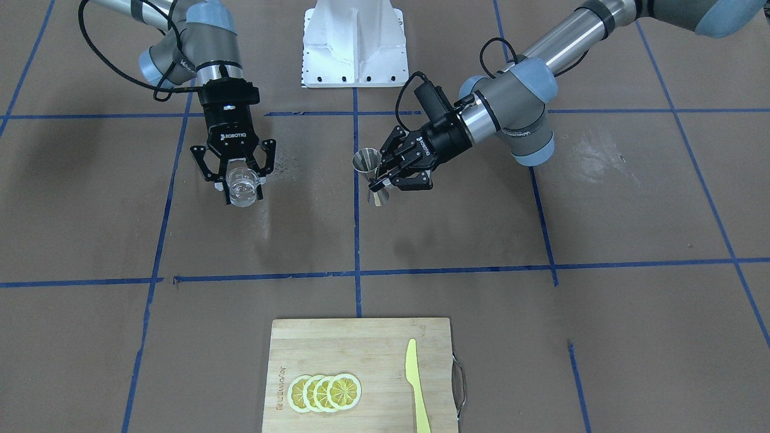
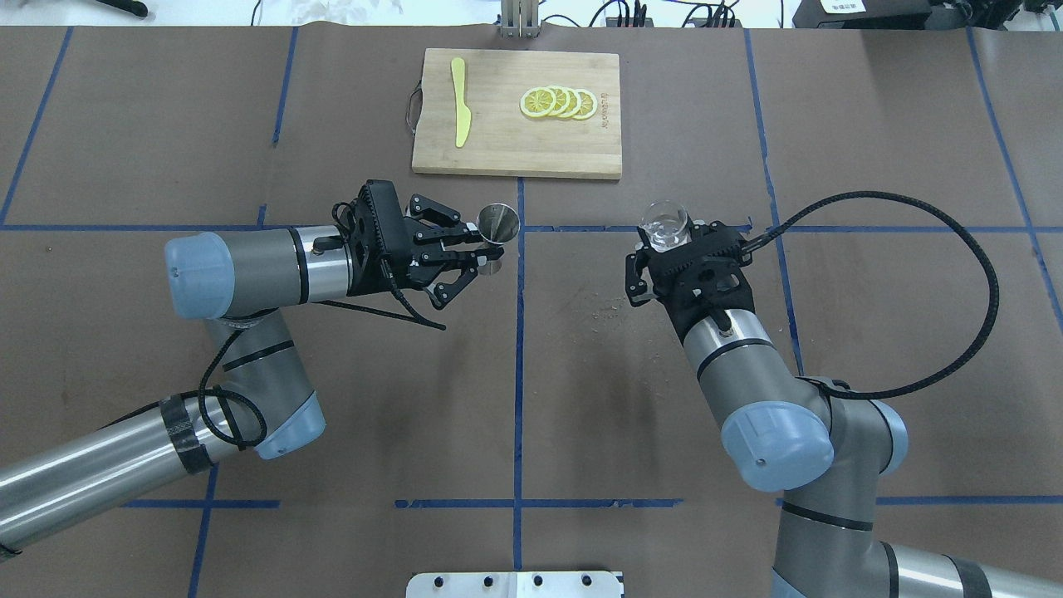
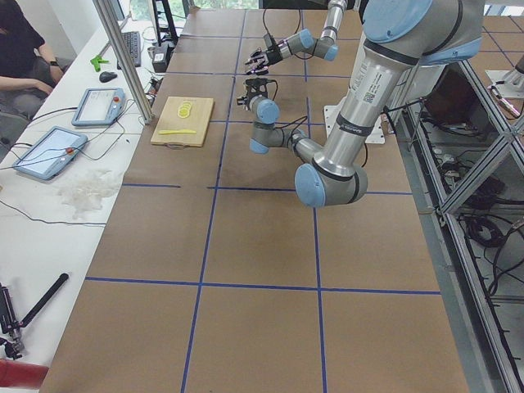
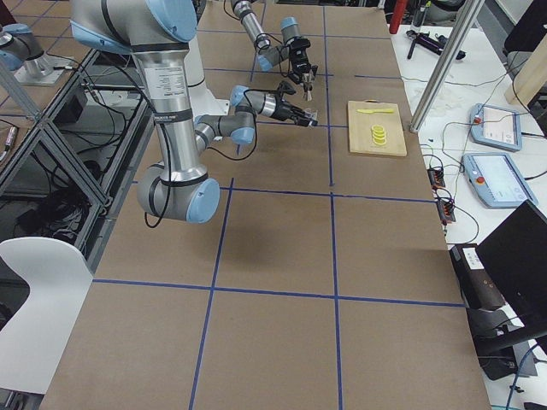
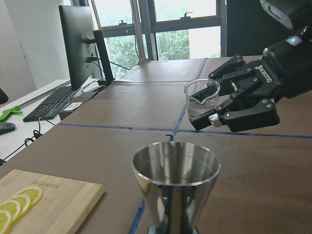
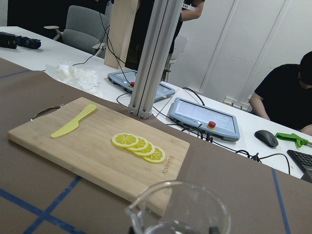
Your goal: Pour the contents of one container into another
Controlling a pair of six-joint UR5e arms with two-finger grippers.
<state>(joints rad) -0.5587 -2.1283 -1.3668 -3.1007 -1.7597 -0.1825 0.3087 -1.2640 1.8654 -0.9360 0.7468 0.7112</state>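
Bridging gap next: right gripper (image 1: pixel 242 182) clamped on glass cup (image 1: pixel 240 192), frame left; left gripper (image 1: pixel 384 178) clamped on jigger (image 1: pixel 365 161), centre. Bring lip over jigger mouth, tilt slowly.

In the overhead view the cutting board (image 2: pixel 498 141) lies at twelve o'clock. On it, the knife (image 2: pixel 459 104) lies at nine o'clock of the lemon slices (image 2: pixel 558 102). The jigger (image 2: pixel 498 223) is at nine o'clock of the glass cup (image 2: pixel 664 224).

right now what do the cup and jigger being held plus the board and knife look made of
The cup: clear glass by the look, see-through with bright rim glints; clear plastic can't be excluded.
The jigger: polished metal, likely stainless steel; mirror-like grey reflections.
The board: pale wood, maybe bamboo; matte, striped grain.
The knife: probably plastic; flat uniform yellow, no metal shine.
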